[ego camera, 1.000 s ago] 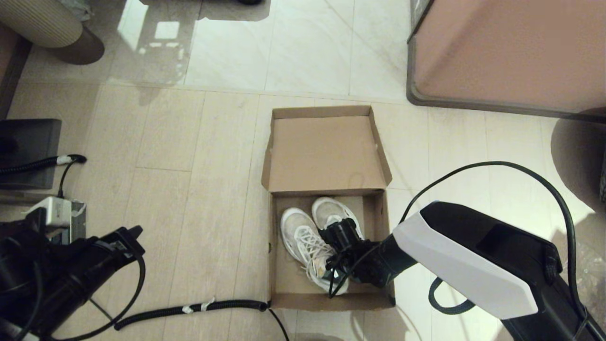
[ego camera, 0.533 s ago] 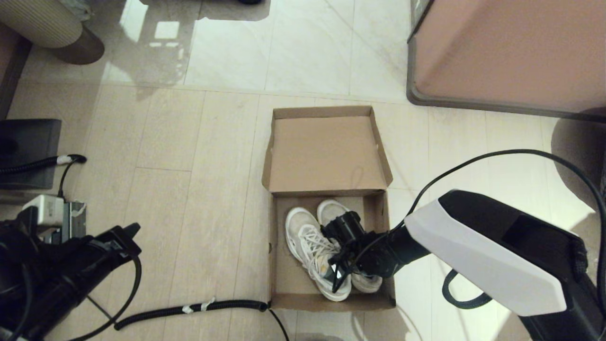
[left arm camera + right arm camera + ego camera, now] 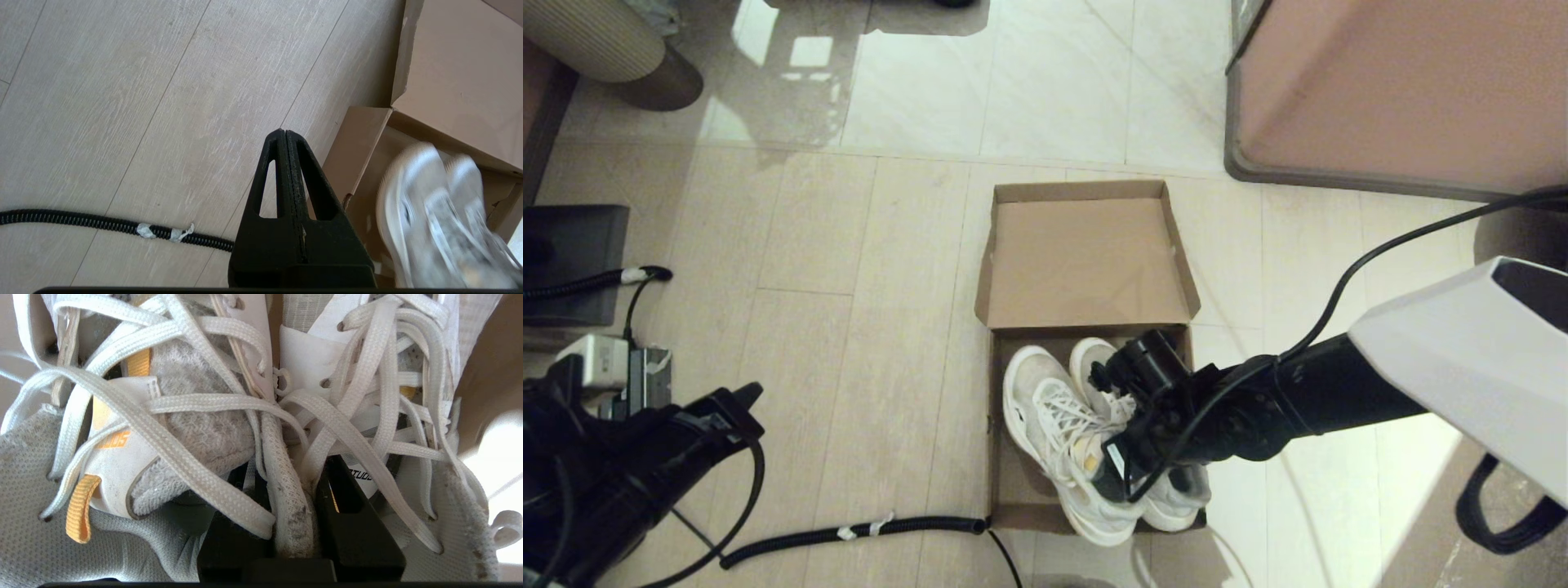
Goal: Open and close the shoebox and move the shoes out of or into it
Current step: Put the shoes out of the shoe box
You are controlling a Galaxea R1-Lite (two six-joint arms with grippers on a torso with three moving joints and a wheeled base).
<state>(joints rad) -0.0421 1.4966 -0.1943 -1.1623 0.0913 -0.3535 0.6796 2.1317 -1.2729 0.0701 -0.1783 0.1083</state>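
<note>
Head view: shoes [image 3: 1086, 441] overhang open shoebox [image 3: 1005, 425].

The head camera looks steeply down at the floor, taking in the open shoebox [image 3: 1086, 269] from well above. The left wrist camera looks past closed fingertips [image 3: 284, 139] toward the box's near corner — sharing the shoes [image 3: 433, 212] with both other views. The right wrist camera sits close above the laces [image 3: 229, 404].
</note>
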